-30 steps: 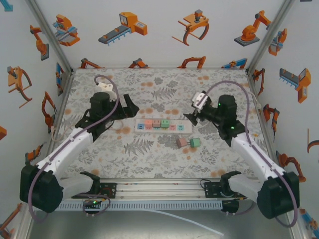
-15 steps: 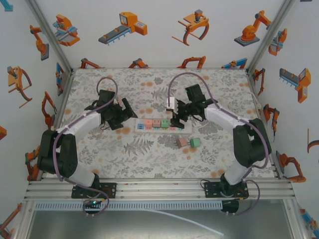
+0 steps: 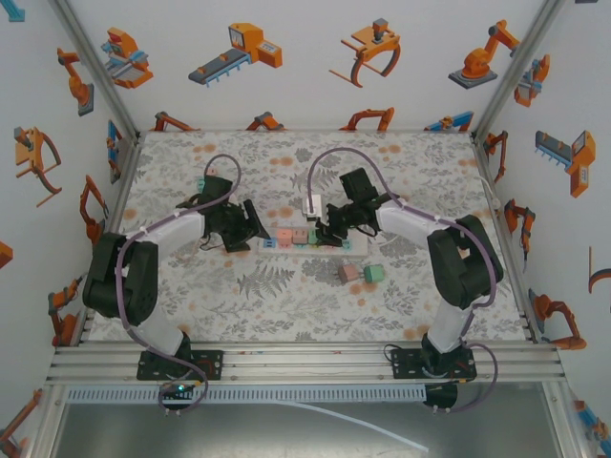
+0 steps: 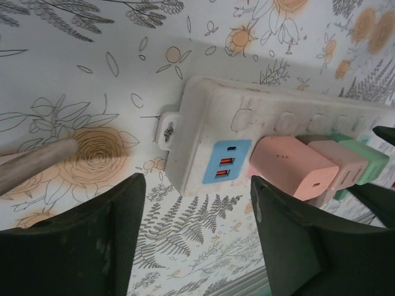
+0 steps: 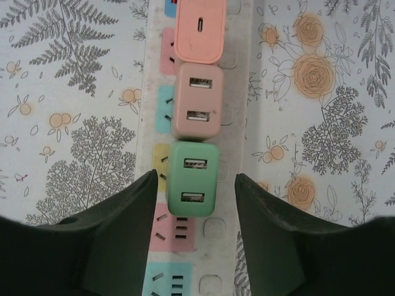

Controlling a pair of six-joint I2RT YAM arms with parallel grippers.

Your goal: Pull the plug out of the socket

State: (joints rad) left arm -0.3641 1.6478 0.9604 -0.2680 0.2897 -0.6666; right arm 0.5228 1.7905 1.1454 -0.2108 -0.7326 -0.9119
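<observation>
**Both arms down at the power strip, green plug not out yet**

Top view: the power strip point(image 3: 355, 245) lay across the middle of the floral bench point(image 3: 286, 305) with a row of plugs standing on it. The left gripper point(image 3: 256, 229) was down at the strip's left end. The right gripper point(image 3: 326, 235) sat over the row from the other side. Honestly, from up there it was too small to tell how wide either one stood. A pink cube point(image 3: 348, 273) and a green cube point(image 3: 373, 274) sat loose on the bench, side by side and near the strip.

Left wrist view: the left gripper was spread wide and held nothing. Its fingers point(image 4: 92, 246) stood either side of the strip's end, the one with the blue USB panel point(image 4: 226, 168). The salmon plug point(image 4: 290, 166) stood just beside that panel, then the pink plug point(image 4: 336, 161), then the green plug point(image 4: 364, 159), packed close in a row.

Right wrist view: the right gripper was wide too, one dark finger on each side of the green plug. That plug was seated in the strip, right up against the pink plug. A thin gap showed on both sides between finger and plug, so nothing was gripped.
</observation>
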